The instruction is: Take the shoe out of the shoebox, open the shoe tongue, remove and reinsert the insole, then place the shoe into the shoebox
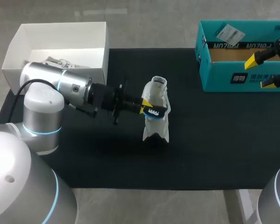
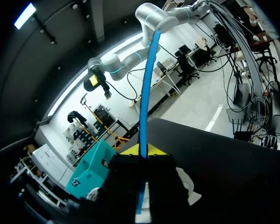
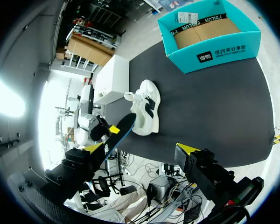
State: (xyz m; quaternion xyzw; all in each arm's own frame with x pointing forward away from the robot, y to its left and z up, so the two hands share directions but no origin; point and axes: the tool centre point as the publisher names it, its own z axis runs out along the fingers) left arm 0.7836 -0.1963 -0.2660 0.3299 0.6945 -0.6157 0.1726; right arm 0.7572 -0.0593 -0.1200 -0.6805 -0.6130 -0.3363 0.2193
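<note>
A white shoe stands on the black mat in the middle, also seen in the right wrist view. My left gripper is at the shoe's opening, shut on a thin insole with a blue edge. In the left wrist view the insole runs edge-on out from between the yellow tips, with the shoe under it. The teal shoebox sits at the back right, holding no shoe. My right gripper hangs open over the shoebox's right end, its fingers wide apart.
A white open box with some white things inside stands at the back left, just behind my left arm. The mat's front edge lies near the table's front.
</note>
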